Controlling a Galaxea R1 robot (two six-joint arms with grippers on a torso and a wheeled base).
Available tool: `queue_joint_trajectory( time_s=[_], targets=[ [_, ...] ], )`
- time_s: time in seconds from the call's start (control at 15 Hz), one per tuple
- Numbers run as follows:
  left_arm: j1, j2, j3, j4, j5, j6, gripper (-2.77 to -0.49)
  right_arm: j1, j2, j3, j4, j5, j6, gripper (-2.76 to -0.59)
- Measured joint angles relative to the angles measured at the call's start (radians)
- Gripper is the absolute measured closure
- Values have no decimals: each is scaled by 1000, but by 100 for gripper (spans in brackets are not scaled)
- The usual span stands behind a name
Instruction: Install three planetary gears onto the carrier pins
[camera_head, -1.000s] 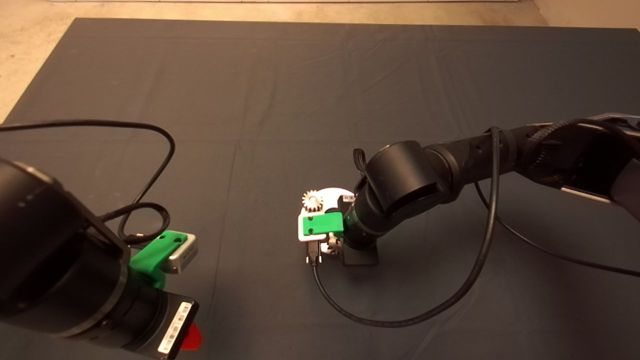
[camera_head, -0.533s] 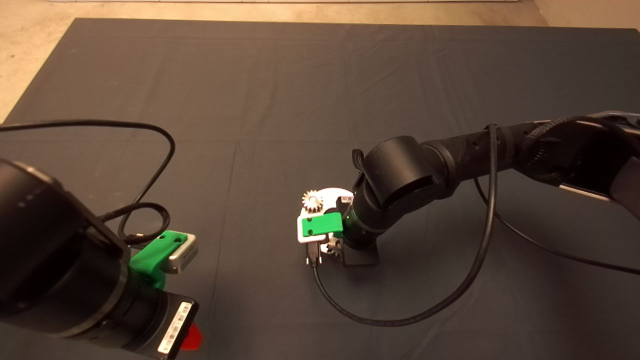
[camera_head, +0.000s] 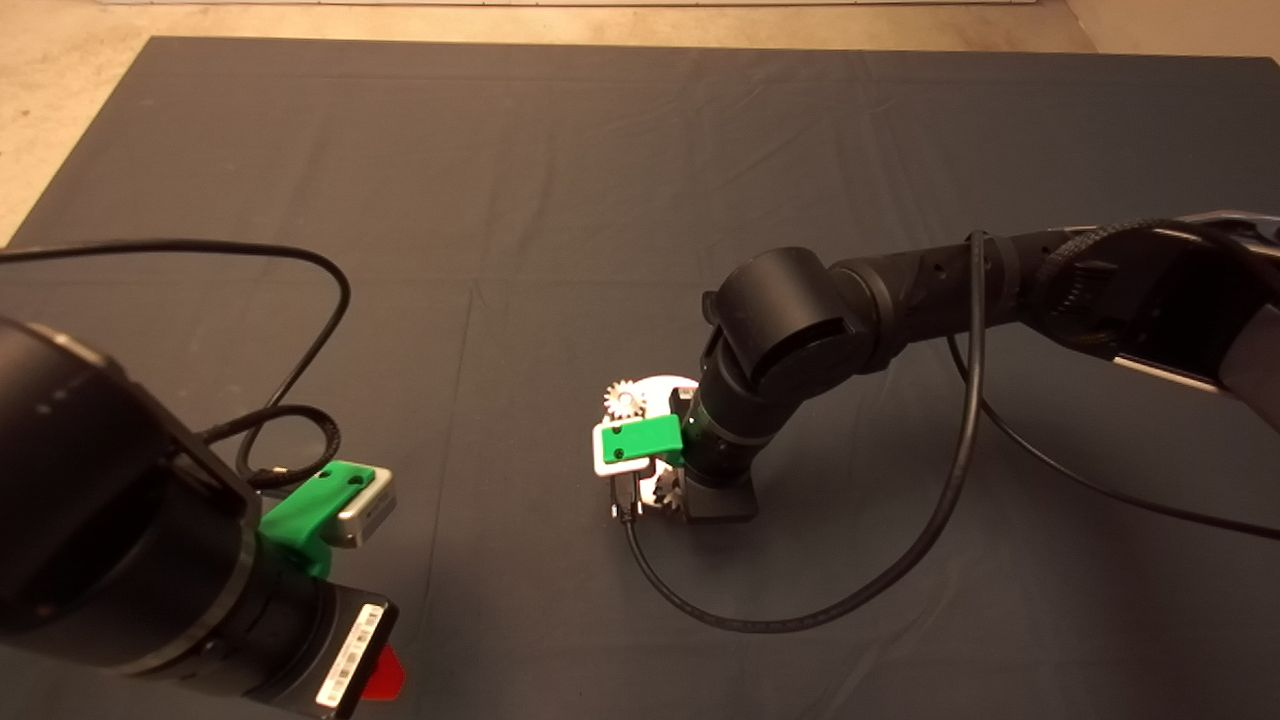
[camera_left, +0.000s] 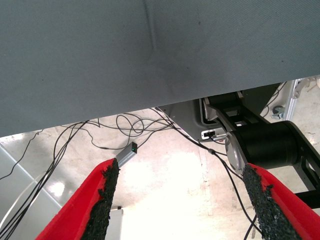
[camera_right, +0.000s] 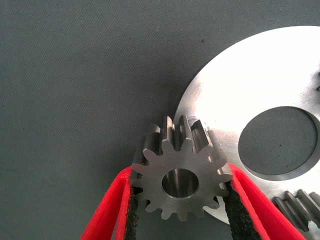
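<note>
My right gripper (camera_right: 180, 172) is shut on a silvery planetary gear (camera_right: 180, 182), which overlaps the rim of the white disc (camera_right: 250, 90) beside its central hole. A second gear (camera_right: 300, 210) lies on the disc next to the held one. In the head view the right arm's wrist (camera_head: 735, 425) covers most of the disc (camera_head: 665, 385). One gear (camera_head: 625, 398) shows on the disc's far-left side and another gear (camera_head: 668, 490) shows by the wrist's near side. The carrier pins are hidden. My left gripper (camera_left: 182, 200) waits open at the mat's lower left.
A black cable (camera_head: 800, 610) loops over the mat from the right wrist, near side of the disc. Another cable (camera_head: 300, 300) curls by the left arm. The left wrist view shows floor, loose wires and a robot base beyond the mat's edge.
The right arm's wrist has shifted slightly toward the far side over the disc. More of the near-side gear now shows. The left arm has not moved.
</note>
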Motion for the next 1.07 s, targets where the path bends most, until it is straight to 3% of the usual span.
queue_joint_trajectory(
  time_s=[0.13, 0.27, 0.53, 1.07],
  targets=[
    [0, 0, 0, 0, 0, 0, -175, 5, 1, -4, 3, -1, -1, -104],
    [0, 0, 0, 0, 0, 0, -175, 13, -3, -2, 0, -11, -1, -104],
    [0, 0, 0, 0, 0, 0, -175, 25, -14, 73, 0, -14, -1, -104],
    [0, 0, 0, 0, 0, 0, -175, 26, -35, 160, -4, -14, -1, -104]
  ],
)
